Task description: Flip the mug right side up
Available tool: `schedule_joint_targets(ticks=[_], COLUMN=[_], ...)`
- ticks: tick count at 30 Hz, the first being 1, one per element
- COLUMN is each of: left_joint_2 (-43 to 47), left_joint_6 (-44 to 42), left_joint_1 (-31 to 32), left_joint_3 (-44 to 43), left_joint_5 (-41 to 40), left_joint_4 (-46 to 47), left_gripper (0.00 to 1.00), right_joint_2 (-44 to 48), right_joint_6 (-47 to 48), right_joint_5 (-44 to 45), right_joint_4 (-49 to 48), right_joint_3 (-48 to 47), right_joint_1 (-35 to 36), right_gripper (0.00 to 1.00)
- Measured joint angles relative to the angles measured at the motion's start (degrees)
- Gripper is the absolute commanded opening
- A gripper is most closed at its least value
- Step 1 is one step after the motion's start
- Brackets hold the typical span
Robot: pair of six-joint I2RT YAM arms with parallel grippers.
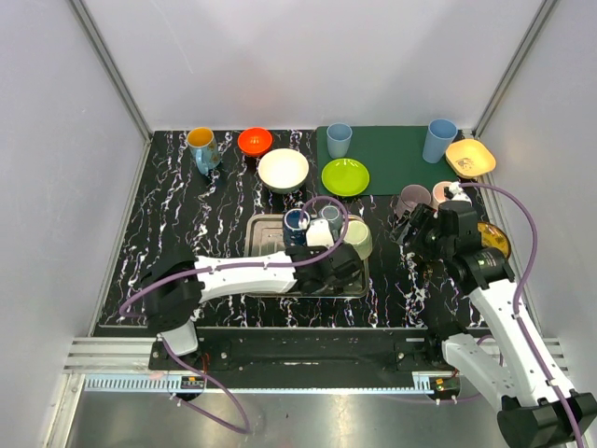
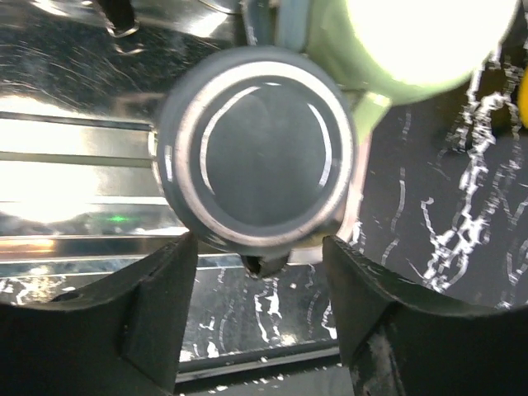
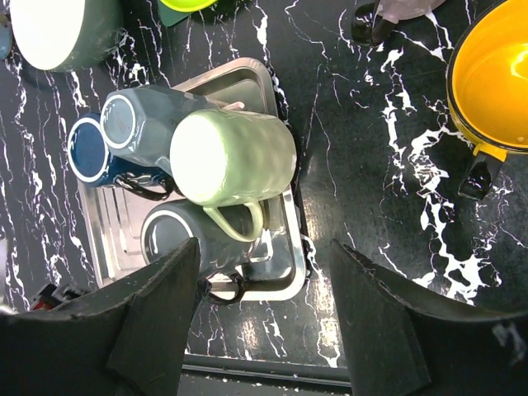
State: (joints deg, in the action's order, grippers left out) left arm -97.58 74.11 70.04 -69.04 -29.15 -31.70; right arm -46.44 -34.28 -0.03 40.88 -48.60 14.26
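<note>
A dark grey mug (image 2: 256,157) stands upside down in the steel tray (image 2: 74,140), its ringed base facing my left wrist camera and its handle (image 2: 264,264) pointing at the tray's near edge. My left gripper (image 2: 260,245) is open above it, a finger on each side of the base and not touching. In the right wrist view the same mug (image 3: 186,239) sits at the tray's near right corner. In the top view my left gripper (image 1: 340,257) hides it. My right gripper (image 1: 410,229) is open and empty over the table right of the tray (image 3: 285,247).
A light green mug (image 3: 231,157), a grey mug (image 3: 144,115) and a blue mug (image 3: 87,153) crowd the same tray. A yellow cup (image 3: 495,74) and a pink mug (image 1: 413,198) stand to the right. Bowls, cups and a green mat (image 1: 392,149) line the back.
</note>
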Motion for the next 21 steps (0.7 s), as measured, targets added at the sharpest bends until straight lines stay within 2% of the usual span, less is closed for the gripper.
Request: schedule_joint_targets(ticks=[4, 6, 10, 11, 13, 16, 17, 19, 21], left_joint_2=[-0.94, -0.94, -0.98, -1.20, -1.53, -1.57, -1.55, -1.55, -1.55], left_joint_6=[0.96, 1.20, 1.25, 1.16, 1.18, 0.74, 0.70, 0.17, -0.11], left_joint_1=[-1.14, -1.36, -1.77, -1.92, -2.23, -2.62, -2.84, -3.21, -3.61], left_joint_3=[-0.28, -0.28, -0.28, -0.28, -0.24, -0.07, 0.07, 0.15, 0.57], left_joint_5=[0.55, 0.68, 1.01, 1.20, 1.57, 1.66, 1.70, 1.86, 2.12], left_joint_4=[-1.25, -1.42, -1.73, -1.84, -1.90, -1.31, -1.11, -1.14, -1.20], left_gripper=[0.45, 0.43, 0.31, 0.24, 0.18, 0.29, 0.38, 0.43, 0.43], right_joint_2=[0.61, 0.83, 0.92, 0.90, 0.87, 0.83, 0.76, 0.61, 0.48], right_joint_6=[0.02, 0.15, 0.17, 0.17, 0.17, 0.15, 0.15, 0.15, 0.15], right_joint_5=[-0.72, -0.83, -1.20, -1.25, -1.53, -1.97, -2.19, -2.49, -2.60], right_joint_4=[-0.07, -0.11, -0.50, -0.57, -0.79, -0.83, -0.83, -0.81, -0.85], right_joint_3=[0.00, 0.00, 0.11, 0.15, 0.35, 0.87, 1.01, 1.09, 1.09], right_joint_1=[0.00, 0.00, 0.00, 0.00, 0.00, 0.00, 0.00, 0.00, 0.00], right_gripper=[0.69, 0.69, 0.69, 0.69, 0.69, 0.69, 0.69, 0.69, 0.69])
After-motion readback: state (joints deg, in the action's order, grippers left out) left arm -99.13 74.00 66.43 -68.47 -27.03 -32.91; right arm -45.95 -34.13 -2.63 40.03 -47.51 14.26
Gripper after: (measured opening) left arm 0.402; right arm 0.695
